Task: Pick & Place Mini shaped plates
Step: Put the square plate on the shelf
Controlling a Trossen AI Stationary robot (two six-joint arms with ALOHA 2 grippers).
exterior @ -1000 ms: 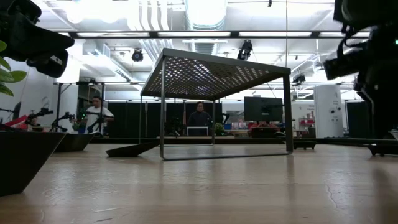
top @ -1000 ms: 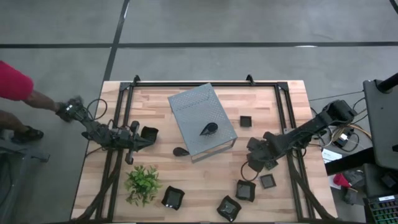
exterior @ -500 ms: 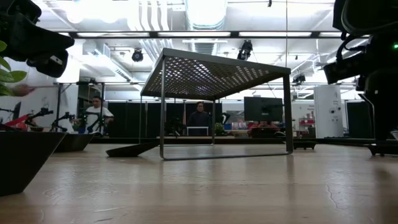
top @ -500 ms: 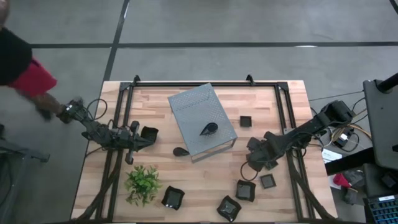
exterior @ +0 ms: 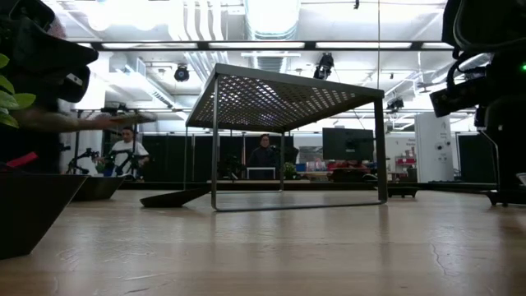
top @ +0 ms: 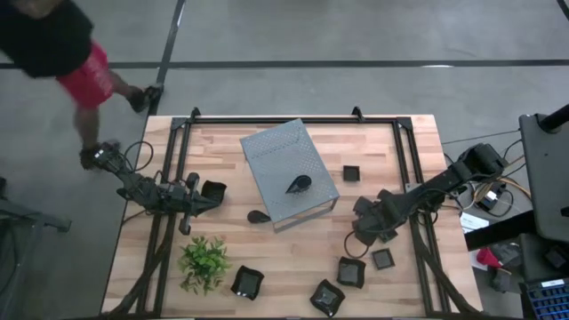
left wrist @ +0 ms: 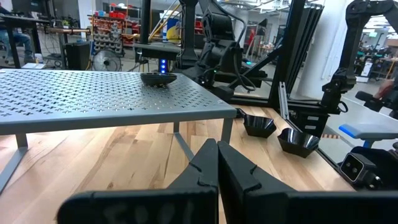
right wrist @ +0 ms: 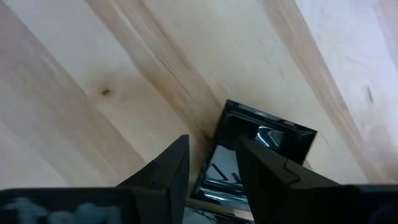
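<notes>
Black square plate (right wrist: pixel 261 152) right of the box (top: pixel 289 171) sits between our right gripper's (right wrist: pixel 211 163) spread jaws; left gripper (left wrist: pixel 217 163) pressed together.

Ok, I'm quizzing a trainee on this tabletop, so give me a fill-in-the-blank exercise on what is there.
1. The leaf-shaped plate lies on top of the grey perforated ____.
2. The left gripper has its fingers ____.
3. The right gripper hangs over a ____ black plate.
4. The green plant stands nearest the ____ arm.

Missing words: box; shut; square; left
</notes>
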